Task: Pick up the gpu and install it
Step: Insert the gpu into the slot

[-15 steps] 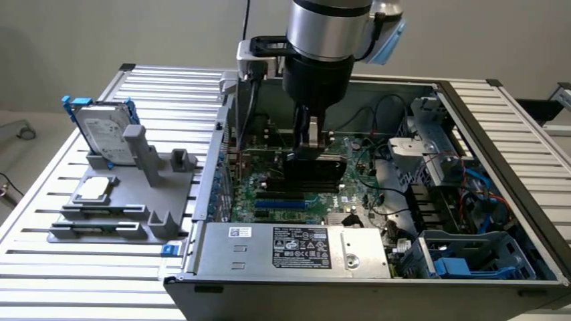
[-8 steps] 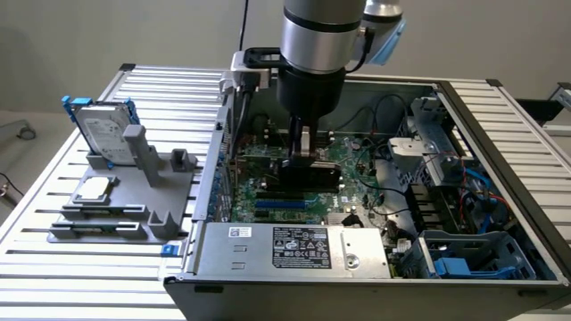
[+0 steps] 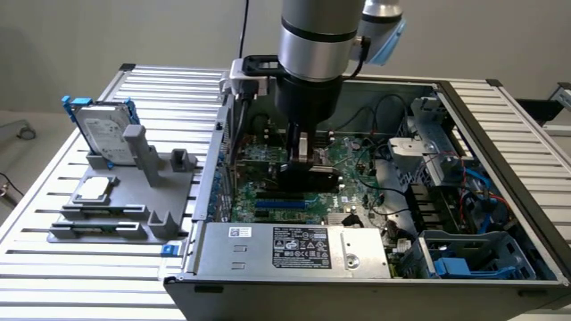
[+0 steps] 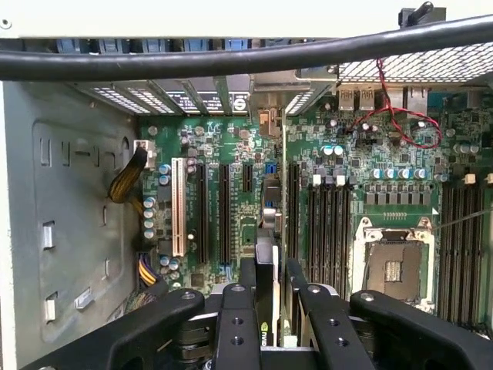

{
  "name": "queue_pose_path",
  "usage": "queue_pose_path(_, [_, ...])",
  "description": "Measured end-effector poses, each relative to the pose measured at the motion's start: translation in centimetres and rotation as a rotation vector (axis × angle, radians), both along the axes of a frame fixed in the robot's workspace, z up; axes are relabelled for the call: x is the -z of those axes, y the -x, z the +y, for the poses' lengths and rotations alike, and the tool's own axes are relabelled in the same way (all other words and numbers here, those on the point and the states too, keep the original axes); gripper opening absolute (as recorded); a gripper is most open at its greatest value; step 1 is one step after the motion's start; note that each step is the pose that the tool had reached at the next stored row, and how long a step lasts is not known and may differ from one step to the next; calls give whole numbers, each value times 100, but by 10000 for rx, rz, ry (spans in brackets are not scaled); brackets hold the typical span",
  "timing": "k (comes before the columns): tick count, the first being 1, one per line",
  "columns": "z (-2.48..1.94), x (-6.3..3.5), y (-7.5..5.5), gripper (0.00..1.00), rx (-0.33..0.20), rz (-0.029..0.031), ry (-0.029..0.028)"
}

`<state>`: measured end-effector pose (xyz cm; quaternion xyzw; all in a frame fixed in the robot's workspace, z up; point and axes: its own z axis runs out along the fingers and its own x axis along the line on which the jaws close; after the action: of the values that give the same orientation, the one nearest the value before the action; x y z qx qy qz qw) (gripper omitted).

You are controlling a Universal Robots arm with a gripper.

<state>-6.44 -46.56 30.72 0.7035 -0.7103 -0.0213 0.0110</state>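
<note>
Hanging inside the open PC case (image 3: 357,301), the gripper (image 3: 306,155) is clamped on the gpu (image 3: 309,179). Card is held edge-down over the mobo (image 3: 352,170) slots, can't tell if seated. In wrist view, fingers (image 4: 235,316) pinch it edge-on. Hard drive (image 3: 100,130) stands outside the case, at ext. view's left.

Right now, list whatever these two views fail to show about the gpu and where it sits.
- Exterior view: lower edge of the gpu and whatever lies beneath, hidden by the card's black body and the end effector.
- Wrist view: the card is edge-on, so its faces and bracket cannot be made out; the end effector covers its near part.
- Both views: whether it is seated in the motherboard.
- Exterior view: silver box label print, too small.
</note>
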Motion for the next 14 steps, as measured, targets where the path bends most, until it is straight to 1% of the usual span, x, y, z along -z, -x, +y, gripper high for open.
queue_pose_path(5, [0, 92, 51, 26, 3, 0, 0])
queue_pose_path(14, [0, 245, 72, 26, 76, 0, 0])
